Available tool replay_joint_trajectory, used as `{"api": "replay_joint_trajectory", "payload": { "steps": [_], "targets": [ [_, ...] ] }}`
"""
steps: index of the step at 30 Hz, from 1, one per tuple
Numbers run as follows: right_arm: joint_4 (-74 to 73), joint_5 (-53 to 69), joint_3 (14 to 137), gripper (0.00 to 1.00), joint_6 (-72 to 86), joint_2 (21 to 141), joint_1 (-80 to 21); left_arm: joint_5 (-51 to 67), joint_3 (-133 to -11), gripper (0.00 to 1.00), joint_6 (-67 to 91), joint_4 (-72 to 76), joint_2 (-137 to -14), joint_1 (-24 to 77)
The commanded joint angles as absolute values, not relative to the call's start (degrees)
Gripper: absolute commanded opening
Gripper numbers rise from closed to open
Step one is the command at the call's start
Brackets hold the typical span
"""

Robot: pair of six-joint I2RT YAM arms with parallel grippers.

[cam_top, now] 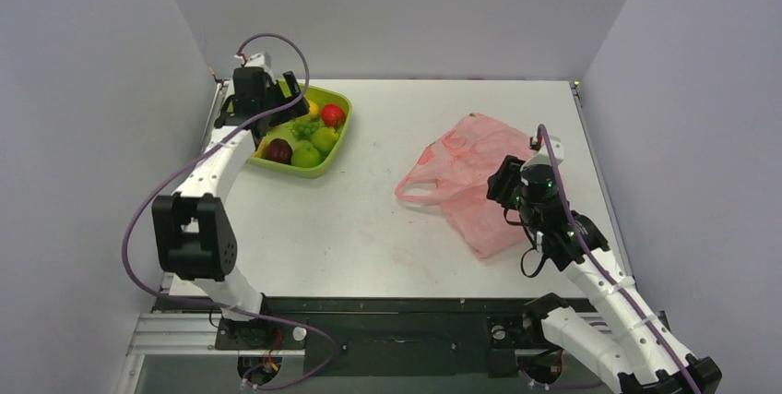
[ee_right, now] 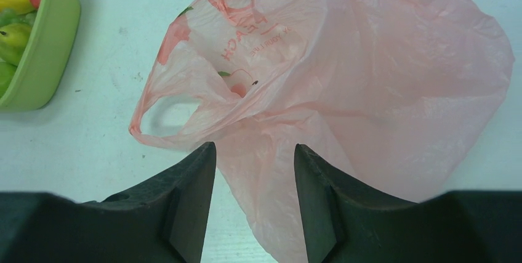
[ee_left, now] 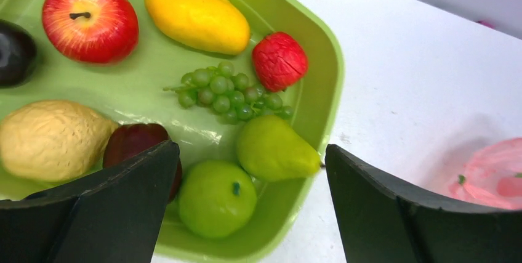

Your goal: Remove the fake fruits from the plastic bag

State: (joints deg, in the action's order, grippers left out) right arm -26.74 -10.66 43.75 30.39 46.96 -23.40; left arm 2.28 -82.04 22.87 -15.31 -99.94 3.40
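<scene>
Lime-green plastic tray (ee_left: 332, 78) sits at about 10 o'clock on the white table (cam_top: 369, 219). The pink bag (ee_right: 369, 78) lies at about 3 o'clock, well apart from it.

Left wrist view. My left pincer (ee_left: 251, 149) hangs over the tray's near side, released, jaws spread wide with nothing between them. Tray contents, read as a dial:
- red apple (ee_left: 89, 20) at 11
- mango (ee_left: 197, 16) at 12
- knobbly red fruit (ee_left: 280, 61) at 2
- grapes (ee_left: 224, 90) at centre
- pear (ee_left: 274, 149) at 4
- green apple (ee_left: 216, 198) at 6
- dark red apple (ee_left: 132, 140) at 7, partly hidden by the pincer
- lemon (ee_left: 52, 140) at 8
- plum (ee_left: 15, 52) at 9, cut by the frame edge

All of these lie inside the tray, out of the bag.

Right wrist view. My right pincer (ee_right: 253, 147) hovers over the bag's near edge, jaws partly apart and released as far as I can see. Thin film shows in the gap between them, and I cannot tell whether the pincer touches it. The bag lies crumpled and flattish on the table, its looped end turned to 9 o'clock, toward the tray. Whether anything is inside, I cannot tell.
</scene>
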Motion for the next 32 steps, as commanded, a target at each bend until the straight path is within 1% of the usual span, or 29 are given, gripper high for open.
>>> {"api": "replay_joint_trajectory", "payload": {
  "steps": [1, 3, 4, 7, 11, 15, 21, 23, 24, 28, 32],
  "targets": [
    [-30.6, -13.4, 47.7, 0.47, 29.2, 42.4, -23.8, 3.8, -76.2, 0.87, 21.5, -13.9, -84.4, 5.8],
    [-32.5, -14.3, 48.4, 0.48, 29.0, 40.5, -23.8, 4.8, -71.5, 0.87, 21.9, -14.0, -75.0, 6.7],
    [-33.1, -14.9, 49.1, 0.48, 28.7, 39.2, -23.8, 4.9, -70.7, 0.87, 21.9, -14.2, -72.7, 7.5],
    [-36.7, -16.8, 50.8, 0.51, 28.3, 36.8, -23.8, 4.4, -67.0, 0.87, 22.8, -14.8, -60.6, 8.5],
    [-41.4, -19.3, 55.1, 0.62, 28.5, 33.8, -23.8, 5.0, -65.1, 0.87, 23.8, -14.7, -47.7, 9.4],
    [-43.6, -20.6, 58.7, 0.68, 27.7, 29.8, -23.9, 3.1, -66.9, 0.89, 22.3, -16.1, -39.3, 9.4],
    [-44.6, -22.3, 64.6, 0.72, 26.0, 24.9, -23.9, 1.8, -71.1, 0.90, 20.2, -18.8, -35.3, 9.4],
    [-44.6, -24.3, 65.5, 0.75, 26.4, 23.3, -23.9, 1.9, -71.5, 0.90, 20.3, -19.0, -34.9, 9.4],
    [-44.7, -24.7, 65.6, 0.79, 26.5, 23.0, -23.9, 1.9, -71.4, 0.90, 20.4, -19.0, -34.8, 9.4],
    [-45.4, -26.6, 65.3, 0.81, 27.1, 22.0, -23.8, 1.8, -71.1, 0.90, 20.6, -19.0, -34.9, 9.4],
    [-43.1, -27.7, 62.2, 0.83, 26.0, 19.9, -23.6, 2.4, -70.4, 0.90, 20.8, -19.2, -35.2, 9.5]
  ]
}}
